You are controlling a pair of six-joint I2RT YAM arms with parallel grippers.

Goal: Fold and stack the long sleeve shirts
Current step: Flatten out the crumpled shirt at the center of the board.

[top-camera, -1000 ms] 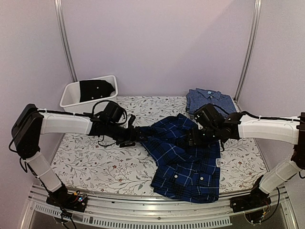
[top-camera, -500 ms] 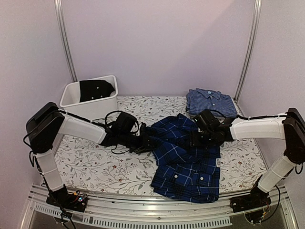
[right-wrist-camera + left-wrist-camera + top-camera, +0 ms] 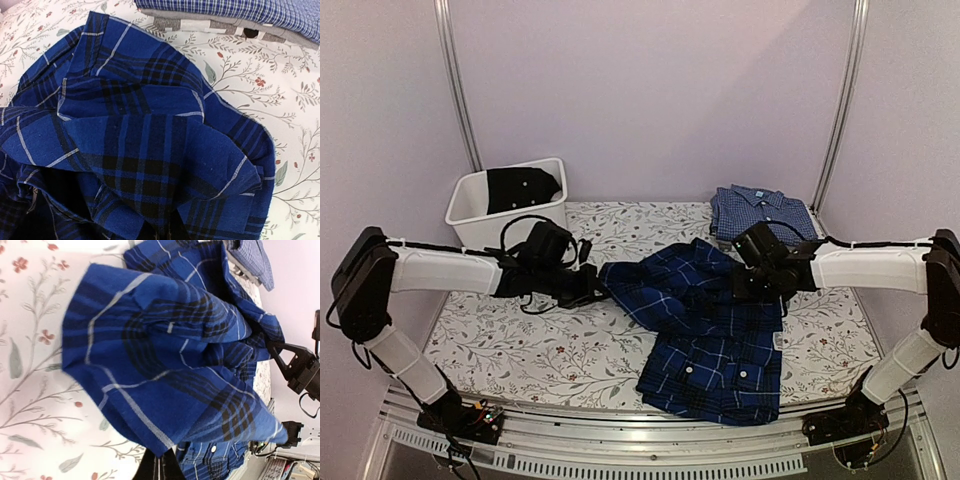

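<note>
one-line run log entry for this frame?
phase: grasp for fold | left jaws: shut on plaid shirt left edge | right jaws: shut on its right side | checked shirt: folded, far right | bin: dark garment inside

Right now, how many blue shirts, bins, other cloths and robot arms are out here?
Blue shirts: 2, the plaid shirt and the checked shirt
Bins: 1, the white bin
Other cloths: 2, the dark cloth in that bin and the folded grey one under the checked shirt
Robot arms: 2, the left arm and the right arm
Total: 7
</note>
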